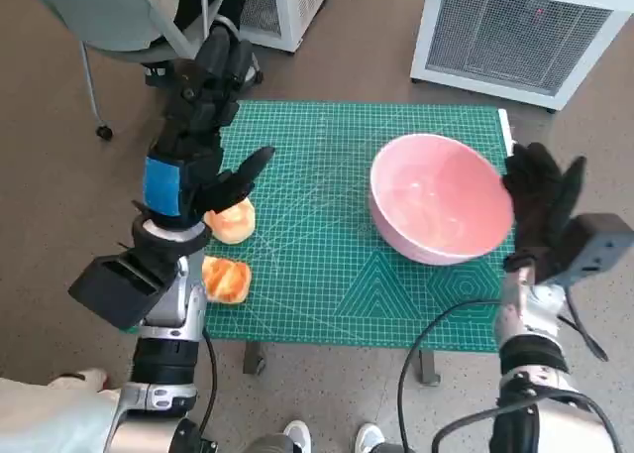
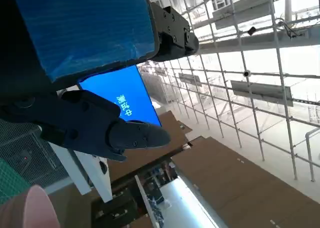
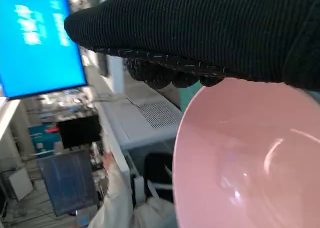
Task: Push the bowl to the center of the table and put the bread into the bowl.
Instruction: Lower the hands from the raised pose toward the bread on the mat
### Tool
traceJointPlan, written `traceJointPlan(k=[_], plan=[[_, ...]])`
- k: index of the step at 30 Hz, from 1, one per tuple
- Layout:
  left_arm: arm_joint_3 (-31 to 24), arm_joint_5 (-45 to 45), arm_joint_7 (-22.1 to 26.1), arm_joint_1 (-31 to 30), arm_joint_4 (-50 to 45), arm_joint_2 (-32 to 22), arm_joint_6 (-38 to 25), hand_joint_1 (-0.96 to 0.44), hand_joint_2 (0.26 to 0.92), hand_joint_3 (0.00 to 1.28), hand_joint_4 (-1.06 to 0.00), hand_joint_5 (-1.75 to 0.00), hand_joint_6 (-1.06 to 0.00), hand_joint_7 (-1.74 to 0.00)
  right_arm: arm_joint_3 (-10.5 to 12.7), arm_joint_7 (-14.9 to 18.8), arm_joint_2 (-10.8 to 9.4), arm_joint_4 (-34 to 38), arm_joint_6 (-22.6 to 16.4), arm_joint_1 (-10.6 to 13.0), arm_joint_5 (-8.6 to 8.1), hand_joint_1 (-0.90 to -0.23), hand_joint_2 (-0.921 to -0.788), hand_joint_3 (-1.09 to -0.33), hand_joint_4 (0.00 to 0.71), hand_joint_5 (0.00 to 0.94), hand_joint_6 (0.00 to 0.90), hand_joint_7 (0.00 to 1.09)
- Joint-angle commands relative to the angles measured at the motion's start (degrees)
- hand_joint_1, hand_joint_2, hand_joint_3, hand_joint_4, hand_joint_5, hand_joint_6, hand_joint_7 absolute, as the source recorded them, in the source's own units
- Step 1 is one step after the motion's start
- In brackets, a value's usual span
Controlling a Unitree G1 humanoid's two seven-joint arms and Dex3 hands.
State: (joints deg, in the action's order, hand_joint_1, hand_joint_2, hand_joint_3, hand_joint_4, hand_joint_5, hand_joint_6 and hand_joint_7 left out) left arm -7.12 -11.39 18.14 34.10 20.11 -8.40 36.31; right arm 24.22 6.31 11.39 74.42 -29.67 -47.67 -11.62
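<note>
Right gloved robot hand (image 1: 542, 203), fingers spread and holding nothing, touches the pink plastic bowl (image 1: 441, 197) on the green gridded surface (image 1: 327, 245). Left robot hand (image 1: 203, 106) hovers open above two golden bread rolls (image 1: 228, 250). Left wrist view: blue screen (image 2: 122, 96), its white writing in Chinese. Right wrist view: bowl rim under the glove.

The bowl (image 1: 442, 197) is plain pale pink, glossy inside. The mat (image 1: 327, 265) over the surface is green, ruled with a fine pale grid. Two buns (image 1: 230, 221) near its left edge are golden-orange with paler patches. The left hand (image 1: 203, 96) is black with blue tape; the right hand (image 1: 543, 197) wears black ribbed knit.
</note>
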Motion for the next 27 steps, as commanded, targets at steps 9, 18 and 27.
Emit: traceJointPlan(k=[9, 18, 27], plan=[[-0.42, -0.79, 0.45, -1.26, -0.35, -0.48, 0.04, -0.33, 0.921, 0.26, -0.25, 0.00, -0.33, -0.02, 2.63, -1.04, -4.33, 1.36, 4.40, -3.29, -2.07, -0.474, -0.921, -0.817, 0.293, 0.017, 0.072, 0.59], [-0.82, -0.74, 0.52, -2.12, -0.71, -0.89, 0.37, -0.33, 0.921, 0.26, -0.25, 0.00, -0.33, -0.02, 3.64, -1.01, -6.75, 1.60, 5.60, -5.42, -3.00, -0.491, -0.921, -0.759, 0.286, 0.008, 0.089, 0.65], [-1.11, -0.88, 0.47, -2.86, -1.19, -1.09, 0.19, -0.34, 0.921, 0.25, -0.25, 0.00, -0.33, -0.02, 2.38, -2.65, -8.42, 1.74, 6.32, -6.60, -1.35, -0.492, -0.921, -0.768, 0.283, 0.005, 0.061, 0.66]])
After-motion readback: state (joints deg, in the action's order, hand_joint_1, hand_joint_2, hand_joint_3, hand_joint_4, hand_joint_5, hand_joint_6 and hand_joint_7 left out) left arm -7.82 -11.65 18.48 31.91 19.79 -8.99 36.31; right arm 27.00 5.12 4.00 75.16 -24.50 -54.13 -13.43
